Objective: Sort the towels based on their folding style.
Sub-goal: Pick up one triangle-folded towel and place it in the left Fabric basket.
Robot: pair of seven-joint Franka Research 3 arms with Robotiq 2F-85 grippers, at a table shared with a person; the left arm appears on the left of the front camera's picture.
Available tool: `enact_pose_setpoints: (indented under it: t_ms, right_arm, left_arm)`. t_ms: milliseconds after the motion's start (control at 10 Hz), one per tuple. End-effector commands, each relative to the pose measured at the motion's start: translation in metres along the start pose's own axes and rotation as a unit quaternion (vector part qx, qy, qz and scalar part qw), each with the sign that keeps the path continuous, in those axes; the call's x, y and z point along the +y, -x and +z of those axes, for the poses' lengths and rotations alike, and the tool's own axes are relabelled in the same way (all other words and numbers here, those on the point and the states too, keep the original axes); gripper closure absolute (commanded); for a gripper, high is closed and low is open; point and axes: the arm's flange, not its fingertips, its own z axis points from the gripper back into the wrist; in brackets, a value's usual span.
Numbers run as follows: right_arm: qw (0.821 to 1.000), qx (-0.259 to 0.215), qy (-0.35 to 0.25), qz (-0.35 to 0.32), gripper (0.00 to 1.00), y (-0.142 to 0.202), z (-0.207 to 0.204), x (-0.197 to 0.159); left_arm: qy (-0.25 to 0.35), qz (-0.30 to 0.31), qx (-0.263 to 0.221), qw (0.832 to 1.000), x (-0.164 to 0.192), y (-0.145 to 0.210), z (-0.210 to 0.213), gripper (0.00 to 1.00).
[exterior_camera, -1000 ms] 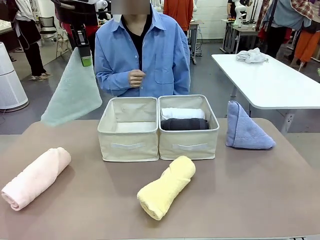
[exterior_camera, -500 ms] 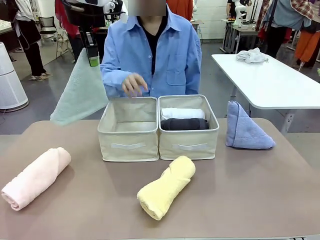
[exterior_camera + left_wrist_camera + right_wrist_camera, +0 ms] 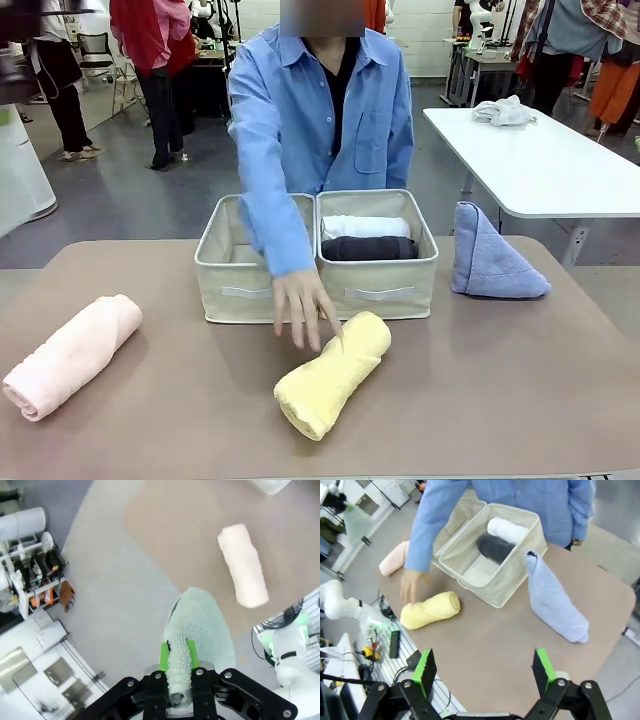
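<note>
Clamping green towel [image 3: 197, 630] near table edge [image 3: 162, 555].

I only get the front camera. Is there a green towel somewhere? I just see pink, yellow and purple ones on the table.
Observer: Yes. The left pincer is shut on the green towel, held high up, about over the edge of the table.
Operator: What's the other pincer doing?
Observer: The right pincer is open and empty, high above the table, with the purple towel below it.
Operator: Is there room left in the box with the rolls?
Observer: Yes. That box has bare bottom on the robot's side of the dark grey roll.
</note>
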Motion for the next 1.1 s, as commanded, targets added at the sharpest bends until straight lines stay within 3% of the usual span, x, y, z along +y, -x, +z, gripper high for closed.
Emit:
enact_pose_setpoints:
  t_ms: [0, 500, 1000]
  right_arm:
    - [1.000, -0.008, -0.006, 0.002, 0.00, 0.000, -0.002, 0.000]
    - [1.000, -0.008, -0.006, 0.002, 0.00, 0.000, -0.002, 0.000]
    - [1.000, -0.008, -0.006, 0.002, 0.00, 0.000, -0.002, 0.000]
  left_arm:
    - [0.005, 0.025, -0.009, 1.000, -0.003, 0.007, -0.019, 0.85]
    - [0.025, 0.044, -0.018, 0.999, 0.012, 0.026, -0.036, 0.85]
    - [0.044, 0.042, -0.033, 0.998, 0.027, 0.022, -0.045, 0.85]
